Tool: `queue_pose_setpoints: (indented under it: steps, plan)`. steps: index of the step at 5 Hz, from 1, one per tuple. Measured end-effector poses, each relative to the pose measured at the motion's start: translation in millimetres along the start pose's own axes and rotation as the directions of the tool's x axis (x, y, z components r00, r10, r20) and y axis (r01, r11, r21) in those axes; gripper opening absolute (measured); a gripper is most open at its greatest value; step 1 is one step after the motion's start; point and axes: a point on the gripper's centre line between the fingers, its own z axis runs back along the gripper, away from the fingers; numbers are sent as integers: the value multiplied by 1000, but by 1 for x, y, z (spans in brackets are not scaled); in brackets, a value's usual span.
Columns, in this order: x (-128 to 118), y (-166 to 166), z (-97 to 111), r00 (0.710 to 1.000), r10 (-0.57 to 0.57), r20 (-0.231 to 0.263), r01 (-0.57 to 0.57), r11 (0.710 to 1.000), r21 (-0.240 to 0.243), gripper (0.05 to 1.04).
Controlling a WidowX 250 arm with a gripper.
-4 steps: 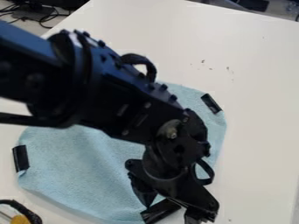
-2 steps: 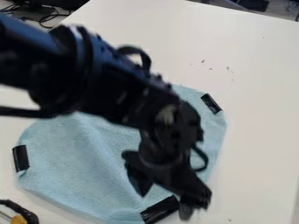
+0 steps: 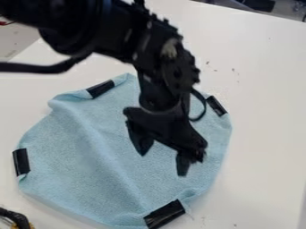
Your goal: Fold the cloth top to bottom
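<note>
The white counter (image 3: 269, 125) is the biggest thing, and it goes under all the rest. Next comes the light blue cloth (image 3: 78, 152). It lies spread out on the counter, from the left side of the frame to right of the middle and down to the bottom. It is not flat all over: a long bump runs from its upper left down toward its bottom.

The big black arm (image 3: 104, 27) comes in from the upper left, and some of it is over the cloth. At its end, the black pincer (image 3: 163, 164) hangs over the cloth, near the middle of the frame. Its two fingers are wide apart, and it has hold of nothing.

Four short black strips sit at the edges of the cloth. The bottom strip (image 3: 164, 214) is low in the frame, the upper strip (image 3: 100, 89) is left of the arm, the left strip (image 3: 21, 161) is by the frame's left side, and the right strip (image 3: 216, 106) is right of the pincer. Tiny dark specks (image 3: 233, 69) dot the counter at the upper right.
</note>
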Motion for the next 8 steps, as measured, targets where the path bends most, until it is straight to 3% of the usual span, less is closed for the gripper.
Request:
queue_pose_setpoints:
  steps: [2, 4, 7, 8]
  plan:
    - [43, 75, -4, 998, -53, 31, 51, 996, 68, 1001]
    - [78, 135, -22, 995, -95, 30, 91, 990, 110, 1001]
    - [78, 189, -61, 997, -67, -29, 70, 989, 131, 1001]
    - [83, 204, -71, 997, -74, -21, 76, 986, 146, 1001]
